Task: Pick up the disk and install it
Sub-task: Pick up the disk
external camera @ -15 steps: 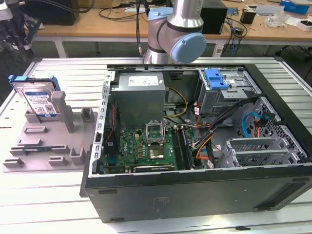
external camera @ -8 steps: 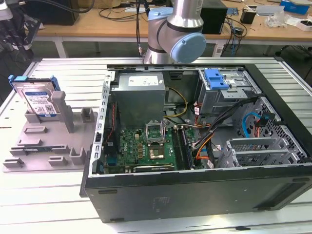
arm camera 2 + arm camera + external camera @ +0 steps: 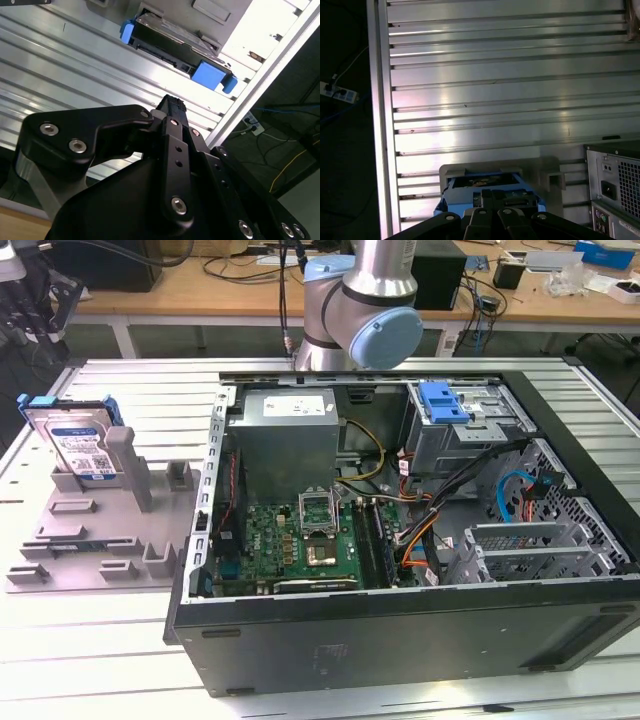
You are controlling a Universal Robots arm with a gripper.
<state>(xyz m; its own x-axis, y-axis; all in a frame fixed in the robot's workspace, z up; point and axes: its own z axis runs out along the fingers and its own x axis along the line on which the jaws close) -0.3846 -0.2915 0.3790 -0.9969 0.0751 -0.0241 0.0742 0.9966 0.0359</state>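
The pincer (image 3: pixel 172 102) is shut tight with nothing in it. It hangs near the disk (image 3: pixel 170 40). In the exterior view the disk stands on its edge in a grey holder (image 3: pixel 90 530) at the upper left, on the surface (image 3: pixel 130 390), beside the open computer case (image 3: pixel 400 640). To grab it well, I think the pincer must open, line up over the blue frame and go down straight.

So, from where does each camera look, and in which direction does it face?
Exterior view: off the arm, high, looking down into the open computer case; the arm shows behind it.
Second wrist view: rides on the arm, looks past the claw at the disk.
First wrist view: rides on the arm, looks over the claw across the slotted table.
Shared: all three show the disk in its grey holder.
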